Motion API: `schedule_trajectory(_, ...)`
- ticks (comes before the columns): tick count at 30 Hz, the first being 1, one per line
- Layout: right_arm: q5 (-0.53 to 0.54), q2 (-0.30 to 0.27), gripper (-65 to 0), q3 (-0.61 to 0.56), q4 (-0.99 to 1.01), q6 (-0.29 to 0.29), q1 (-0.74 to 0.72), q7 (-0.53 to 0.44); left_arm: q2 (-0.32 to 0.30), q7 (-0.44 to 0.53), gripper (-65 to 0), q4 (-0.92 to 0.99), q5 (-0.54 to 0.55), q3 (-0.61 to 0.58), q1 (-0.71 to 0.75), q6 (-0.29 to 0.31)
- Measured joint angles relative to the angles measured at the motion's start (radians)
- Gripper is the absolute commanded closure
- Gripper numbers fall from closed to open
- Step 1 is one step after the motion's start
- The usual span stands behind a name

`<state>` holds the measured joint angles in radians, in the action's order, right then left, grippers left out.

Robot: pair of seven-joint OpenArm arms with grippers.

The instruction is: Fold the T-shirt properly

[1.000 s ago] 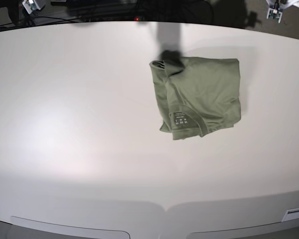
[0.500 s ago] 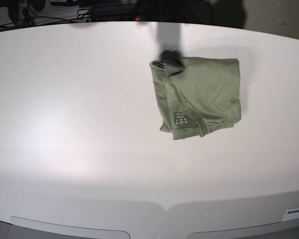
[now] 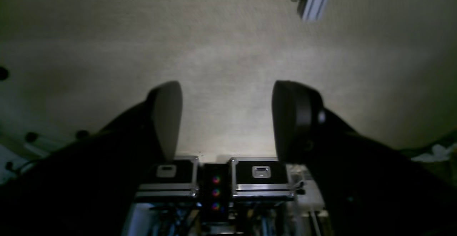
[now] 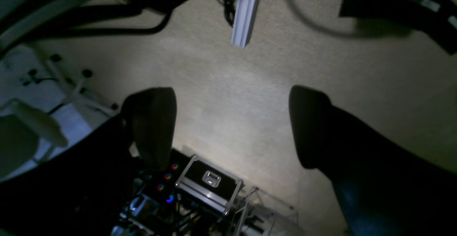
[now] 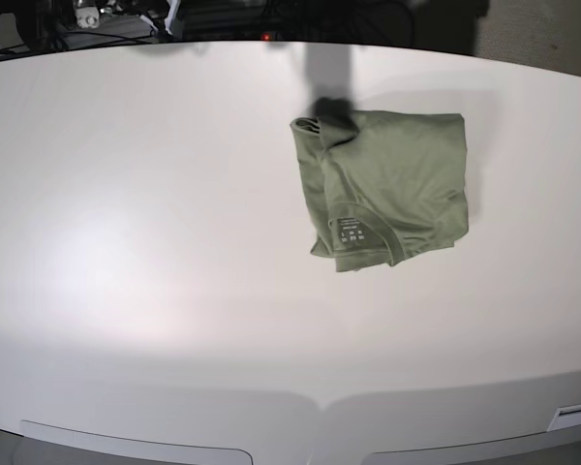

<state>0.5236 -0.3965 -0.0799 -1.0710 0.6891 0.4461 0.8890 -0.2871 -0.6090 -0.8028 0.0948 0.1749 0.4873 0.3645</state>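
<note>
Right gripper (image 4: 232,127) gapes empty, gone from view; T-shirt (image 5: 387,189) unmoved.

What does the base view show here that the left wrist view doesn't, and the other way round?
Only the base view shows the T-shirt, folded into a compact bundle with its label facing up, lying alone on the white table. Only the left wrist view shows the left gripper, jaws apart with nothing between them, over beige carpet, and two black cases below. They share little: neither shows a gripper at the cloth.
</note>
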Motion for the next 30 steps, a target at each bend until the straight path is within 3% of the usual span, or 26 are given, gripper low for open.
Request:
schedule_trajectory(5,-0.022,0.001,-48.1,-0.054,0.222,0.0,-0.117,-0.156,0.007,0.124,-38.2,0.108,-0.007,0.0,-0.061,-0.001)
schedule_trajectory(9,-0.128,0.001,-48.1,-0.092,0.318,0.0,-0.179,-0.253,0.039,0.235,-38.2,0.187,-0.05,0.0,-0.086,0.0)
schedule_trajectory(14,-0.131,0.001,-47.9,-0.14,0.394,0.0,-0.193,-0.554,0.084,0.271,-38.2,0.228,-0.12,0.0,-0.08,-0.001)
schedule_trajectory(17,-0.246,0.011,-47.9,-0.17,0.464,-0.002,-0.193,-0.717,0.109,0.29,-38.2,0.227,-0.12,0.0,-0.092,-0.002)
schedule_trajectory(18,-0.272,0.018,-47.9,-0.172,0.486,-0.04,-0.193,-0.752,0.118,0.289,-38.2,0.227,-0.121,0.0,-0.097,-0.002)
schedule_trajectory(21,-0.331,0.048,-47.9,-0.177,0.543,-0.125,-0.191,-0.804,0.142,0.289,-38.2,0.227,-0.121,0.0,-0.105,-0.002)
schedule_trajectory(30,-0.32,0.051,-47.9,-0.177,0.56,-0.129,-0.192,-0.867,0.167,0.288,-38.2,0.227,-0.153,0.0,-0.12,0.002)
